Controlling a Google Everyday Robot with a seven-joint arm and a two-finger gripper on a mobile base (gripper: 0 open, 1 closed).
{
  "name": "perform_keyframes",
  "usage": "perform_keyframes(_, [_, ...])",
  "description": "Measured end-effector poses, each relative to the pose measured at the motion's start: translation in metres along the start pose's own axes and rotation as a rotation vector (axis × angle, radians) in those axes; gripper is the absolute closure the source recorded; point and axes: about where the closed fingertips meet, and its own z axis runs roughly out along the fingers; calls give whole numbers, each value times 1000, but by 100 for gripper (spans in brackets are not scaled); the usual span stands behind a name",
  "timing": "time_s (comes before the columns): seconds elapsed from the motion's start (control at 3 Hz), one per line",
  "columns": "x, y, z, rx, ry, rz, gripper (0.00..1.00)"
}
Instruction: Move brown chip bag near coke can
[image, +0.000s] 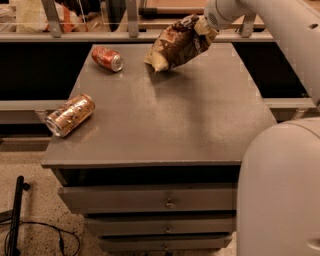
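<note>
The brown chip bag (176, 46) hangs tilted above the far part of the grey table (165, 125), its lower end close to the surface. My gripper (201, 26) is shut on the bag's upper right end, at the top of the view. The coke can (107, 58), small and red with a silver top, lies on its side at the far left of the table, a short way left of the bag.
A larger copper-orange patterned can (70, 115) lies on its side at the table's left edge. Drawers (150, 200) sit under the tabletop. My white arm and body (280, 190) fill the right side. A railing (100, 30) runs behind the table.
</note>
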Motion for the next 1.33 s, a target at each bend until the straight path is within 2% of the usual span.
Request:
perform_keyframes(0.33, [-24, 22, 1, -64, -30, -2, 100])
perform_keyframes(0.67, [-40, 45, 16, -125, -46, -21, 100])
perform_keyframes(1.0, [-46, 64, 35, -180, -39, -31, 82])
perform_keyframes(1.33, [-47, 75, 47, -220, -30, -44, 59])
